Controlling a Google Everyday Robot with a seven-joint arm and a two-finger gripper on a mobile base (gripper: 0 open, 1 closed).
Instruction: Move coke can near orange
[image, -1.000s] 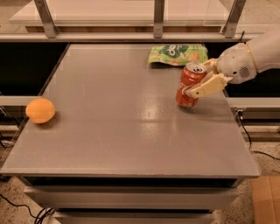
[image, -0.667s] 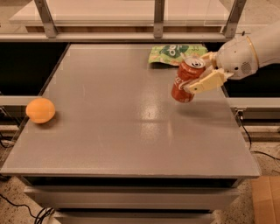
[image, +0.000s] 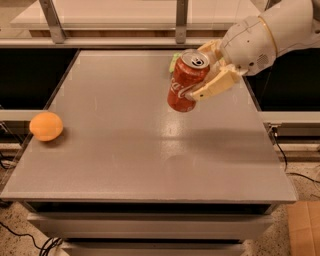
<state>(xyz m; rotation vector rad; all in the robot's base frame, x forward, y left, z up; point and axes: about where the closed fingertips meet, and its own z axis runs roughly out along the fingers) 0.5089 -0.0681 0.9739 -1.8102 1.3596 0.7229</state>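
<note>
The coke can (image: 186, 81), red with white script and a silver top, hangs tilted in the air above the right middle of the grey table (image: 125, 150). My gripper (image: 202, 75) is shut on the can, its cream fingers (image: 215, 86) clamped on the can's right side. The white arm reaches in from the upper right. The orange (image: 46, 126) lies at the table's left edge, far to the left of the can.
A green snack bag (image: 174, 62) lies at the back of the table, mostly hidden behind the can and the gripper. A metal rail with posts (image: 182, 20) runs behind the table. A cardboard box (image: 305, 227) stands on the floor at lower right.
The gripper has lifted the coke can off the table and carried it to the left, towards the table's middle. The can is now tilted. The orange has not moved.
</note>
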